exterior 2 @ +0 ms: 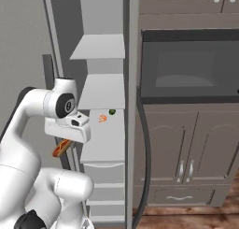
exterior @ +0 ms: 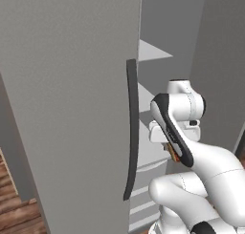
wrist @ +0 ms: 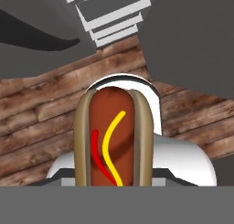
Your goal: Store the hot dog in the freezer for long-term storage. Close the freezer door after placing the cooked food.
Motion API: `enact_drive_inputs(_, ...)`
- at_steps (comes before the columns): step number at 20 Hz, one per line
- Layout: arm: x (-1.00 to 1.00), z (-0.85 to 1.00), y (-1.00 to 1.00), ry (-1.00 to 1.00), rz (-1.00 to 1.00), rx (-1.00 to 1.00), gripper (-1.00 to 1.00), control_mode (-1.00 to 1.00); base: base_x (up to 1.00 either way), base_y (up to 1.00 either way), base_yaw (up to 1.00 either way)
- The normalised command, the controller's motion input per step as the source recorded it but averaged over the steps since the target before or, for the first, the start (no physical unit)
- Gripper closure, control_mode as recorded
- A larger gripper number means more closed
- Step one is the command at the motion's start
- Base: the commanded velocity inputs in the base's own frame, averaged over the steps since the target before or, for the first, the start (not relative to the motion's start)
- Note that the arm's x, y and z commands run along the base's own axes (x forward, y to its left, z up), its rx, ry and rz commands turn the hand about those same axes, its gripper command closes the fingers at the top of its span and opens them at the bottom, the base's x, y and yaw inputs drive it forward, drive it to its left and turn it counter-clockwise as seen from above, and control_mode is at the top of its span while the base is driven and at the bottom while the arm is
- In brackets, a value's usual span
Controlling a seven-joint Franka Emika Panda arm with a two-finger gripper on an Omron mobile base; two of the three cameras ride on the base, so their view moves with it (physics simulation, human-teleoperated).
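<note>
The hot dog (exterior 2: 61, 148), a red-orange sausage in a tan bun, hangs below the white hand, with my gripper (exterior 2: 69, 139) shut on it. It is close up in the hand view as the hot dog (wrist: 113, 136), with yellow and red stripes, above the wooden floor. In the left base view the hot dog (exterior: 173, 154) peeks out behind the forearm. The freezer (exterior 2: 103, 90) stands open, its white shelves just right of the hand. The freezer door (exterior: 72, 109) is swung wide, with its dark handle (exterior: 132, 128) next to the arm.
A flat orange scrap (exterior 2: 102, 118) and a small dark green round item (exterior 2: 112, 112) lie on the shelf beside the hand. White drawers (exterior 2: 105, 173) sit below. The right door (exterior 2: 133, 106) stands edge-on, and a dark microwave (exterior 2: 186, 67) sits over brown cabinets (exterior 2: 196, 153).
</note>
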Motion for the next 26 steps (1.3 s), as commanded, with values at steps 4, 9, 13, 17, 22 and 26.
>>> enact_drive_inputs(4,0.14,0.02,-0.22,-0.1,-0.09,-0.02,1.0,-1.0,0.0,0.0,0.0)
enact_drive_inputs(9,0.2,0.01,-0.24,-0.16,-0.09,-0.01,1.0,-1.0,0.0,0.0,0.0)
enact_drive_inputs(13,0.51,0.0,-0.17,-0.21,0.0,0.0,1.0,-1.0,0.0,0.0,0.0)
enact_drive_inputs(17,0.66,0.0,0.06,-0.17,0.0,0.0,1.0,-1.0,0.0,0.0,0.0)
enact_drive_inputs(22,0.77,0.01,0.03,-0.01,0.0,0.0,1.0,-1.0,0.0,0.0,0.0)
enact_drive_inputs(26,0.48,0.0,0.0,0.0,0.0,0.01,1.0,-1.0,0.0,0.0,0.0)
